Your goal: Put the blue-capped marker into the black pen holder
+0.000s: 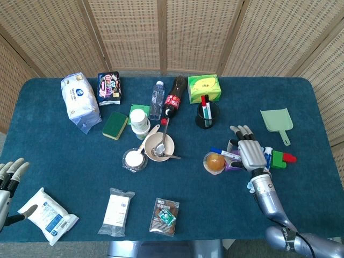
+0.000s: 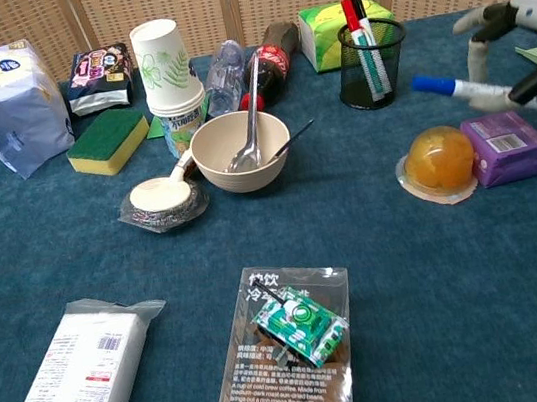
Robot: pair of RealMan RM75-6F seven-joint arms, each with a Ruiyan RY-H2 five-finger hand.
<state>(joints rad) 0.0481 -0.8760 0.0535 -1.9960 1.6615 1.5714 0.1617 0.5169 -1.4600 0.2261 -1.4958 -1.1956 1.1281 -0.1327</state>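
Note:
My right hand [image 1: 248, 151] [image 2: 527, 36] holds the blue-capped marker [image 1: 224, 153] [image 2: 469, 90] in the air, above the orange jelly cup [image 2: 439, 160] and the purple box [image 2: 509, 146]. The marker's blue cap points left and slightly up. The black mesh pen holder [image 1: 207, 115] [image 2: 370, 62] stands behind and to the left, with a red and a black marker inside. My left hand [image 1: 9, 177] hangs open at the table's left front edge, holding nothing.
A beige bowl [image 2: 240, 150] with spoons, stacked paper cups [image 2: 167, 69], a cola bottle [image 1: 174, 97], a green tissue box [image 1: 204, 87], a green dustpan [image 1: 278, 122] and a sponge [image 2: 108, 139] lie around. Snack packs [image 2: 289, 350] sit near the front.

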